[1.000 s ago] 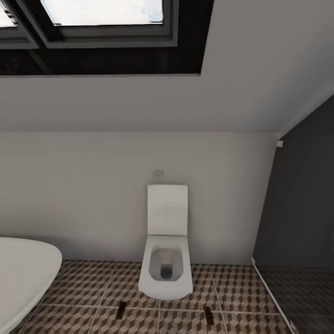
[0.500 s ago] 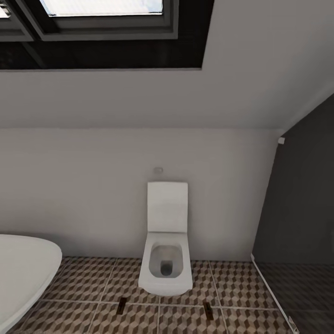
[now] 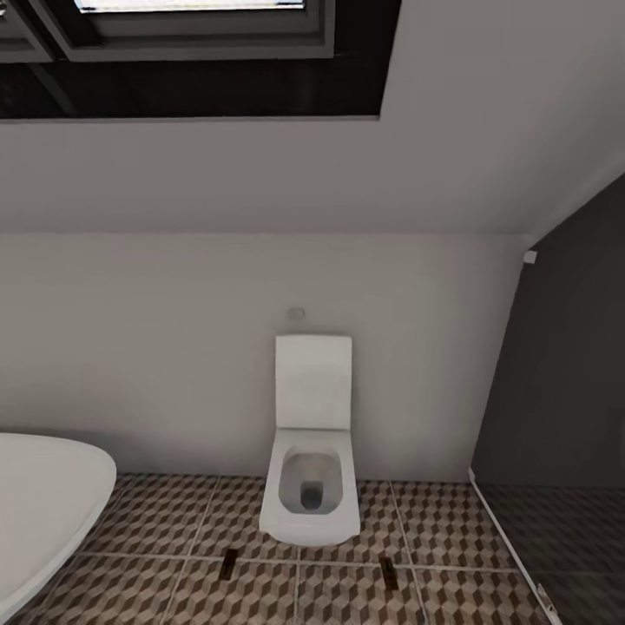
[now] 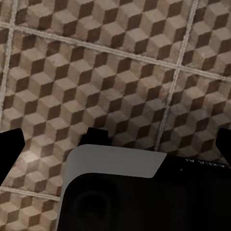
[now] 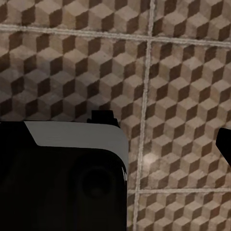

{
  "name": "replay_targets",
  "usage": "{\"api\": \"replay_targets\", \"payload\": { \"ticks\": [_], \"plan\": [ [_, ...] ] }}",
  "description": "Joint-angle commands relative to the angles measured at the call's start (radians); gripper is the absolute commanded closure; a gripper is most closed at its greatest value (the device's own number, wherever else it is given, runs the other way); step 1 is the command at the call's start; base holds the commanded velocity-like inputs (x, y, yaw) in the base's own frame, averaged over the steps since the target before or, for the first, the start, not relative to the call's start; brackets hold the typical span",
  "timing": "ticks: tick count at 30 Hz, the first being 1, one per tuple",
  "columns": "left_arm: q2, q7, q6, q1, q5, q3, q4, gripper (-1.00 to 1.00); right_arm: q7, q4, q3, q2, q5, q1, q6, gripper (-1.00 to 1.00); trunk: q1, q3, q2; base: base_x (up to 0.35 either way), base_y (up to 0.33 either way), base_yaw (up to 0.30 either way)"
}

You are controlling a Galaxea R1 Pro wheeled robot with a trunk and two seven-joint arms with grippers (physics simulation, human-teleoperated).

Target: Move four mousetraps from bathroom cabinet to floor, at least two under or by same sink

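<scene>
A plain pale grey wall [image 3: 174, 347] filled the middle of the head view, under a sloped ceiling with a dark-framed skylight window [image 3: 191, 35] at eleven o'clock. A dark grey panel [image 3: 564, 365] stood at three o'clock. Along the six o'clock edge ran the bathroom floor [image 3: 156, 521] of large square tiles printed with brown, beige and white cubes and pale grout lines. The curved rim of a white oval sink [image 3: 43, 503] entered at eight o'clock. A white wall-hung toilet with its lid raised [image 3: 311, 486] sat just below centre against the wall. Two small dark flat items [image 3: 228, 563] lay on the tiles at about six o'clock, in front of the toilet and well apart from each other; they were too small to identify as mousetraps. In the wrist views, the left gripper [image 4: 115, 139] and the right gripper [image 5: 166, 130] each hung over bare tiles with dark fingertips spread wide and holding nothing.
</scene>
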Motion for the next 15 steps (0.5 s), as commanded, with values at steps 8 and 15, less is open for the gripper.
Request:
{"api": "replay_targets", "payload": {
  "ticks": [8, 15],
  "plan": [
    [0.001, 0.003, -0.002, 0.0, 0.011, -0.007, -0.001, -1.0, -0.004, 0.003, -0.002, -0.002, 0.005, -0.001, -0.006, -1.0, 0.0, -0.006, -0.001, 0.0, 0.0, 0.0],
    [0.004, 0.003, -0.003, 0.0, 0.006, -0.008, -0.002, -1.0, -0.004, 0.003, -0.002, -0.004, 0.006, -0.001, -0.006, -1.0, 0.0, -0.007, -0.001, 0.0, 0.0, 0.0]
  ]
}}
